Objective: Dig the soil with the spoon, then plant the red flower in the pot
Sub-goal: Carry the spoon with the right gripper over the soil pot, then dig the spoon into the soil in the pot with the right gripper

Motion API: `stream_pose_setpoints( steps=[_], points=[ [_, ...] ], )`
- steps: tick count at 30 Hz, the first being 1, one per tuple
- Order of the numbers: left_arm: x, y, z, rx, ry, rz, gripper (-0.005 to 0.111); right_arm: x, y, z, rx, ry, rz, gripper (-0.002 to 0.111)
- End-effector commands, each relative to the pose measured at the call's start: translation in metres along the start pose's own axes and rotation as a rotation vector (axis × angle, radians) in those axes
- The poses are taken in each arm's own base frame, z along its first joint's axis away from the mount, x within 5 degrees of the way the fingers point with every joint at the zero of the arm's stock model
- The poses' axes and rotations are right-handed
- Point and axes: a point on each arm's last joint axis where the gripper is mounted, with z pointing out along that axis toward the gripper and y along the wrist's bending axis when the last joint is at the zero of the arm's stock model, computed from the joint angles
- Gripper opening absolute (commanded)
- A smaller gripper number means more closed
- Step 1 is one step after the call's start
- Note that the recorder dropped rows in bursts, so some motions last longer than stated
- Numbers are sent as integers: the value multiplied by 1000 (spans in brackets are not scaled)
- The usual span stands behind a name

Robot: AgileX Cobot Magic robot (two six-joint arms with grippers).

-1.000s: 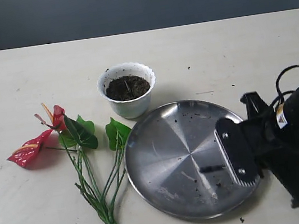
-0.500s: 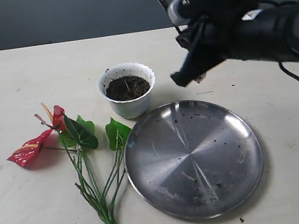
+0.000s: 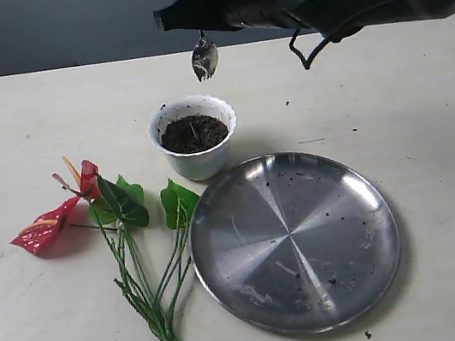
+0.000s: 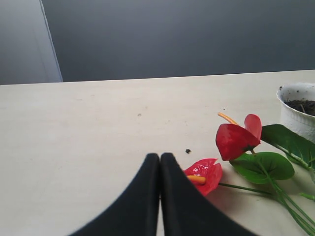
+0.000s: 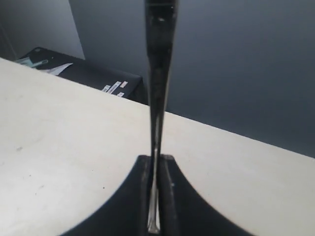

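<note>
Spoon [image 3: 204, 58] hangs bowl-down from our right gripper [image 3: 185, 14], above the pot [image 3: 194, 137] at its 12 o'clock; stiff, slick metal, best held high on the handle. The pot holds dark soil [image 3: 194, 132]; the steel plate [image 3: 295, 240] carries only crumbs. The red flower [image 3: 85, 202] lies at the pot's 8 o'clock.

Left wrist: our left gripper [image 4: 159, 158] has its fingers pressed together, empty, near a bloom.

Right wrist: our fingers pinch the handle edgewise.

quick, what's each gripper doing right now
Left gripper: closed, fingers pressed together, holding nothing, near the red flower.
Right gripper: closed on the spoon, which hangs above the pot.
</note>
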Motion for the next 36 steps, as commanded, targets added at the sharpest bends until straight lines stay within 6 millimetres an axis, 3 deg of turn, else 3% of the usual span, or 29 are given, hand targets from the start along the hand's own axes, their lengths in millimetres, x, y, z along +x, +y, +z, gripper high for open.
stream_pose_setpoints(
  steps=[1,5,10,18,24,28,31,36],
  points=[
    [-1,0,0,6,-6,-3,2,3,11,9,10,-31,52,-1],
    [-1,0,0,6,-6,-3,2,8,32,10,-27,-31,22,-1],
    [-1,0,0,6,-6,-3,2,12,44,8,-51,-24,11,-1],
    [-1,0,0,6,-6,-3,2,38,37,9,-16,32,-2,-1],
    [-1,0,0,6,-6,-3,2,81,34,28,3,143,-21,-1],
    [-1,0,0,6,-6,-3,2,95,32,37,22,167,-30,-1],
    [-1,0,0,6,-6,-3,2,91,32,35,23,153,-28,-1],
    [-1,0,0,6,-6,-3,2,56,33,17,23,49,-20,-1]
  ],
)
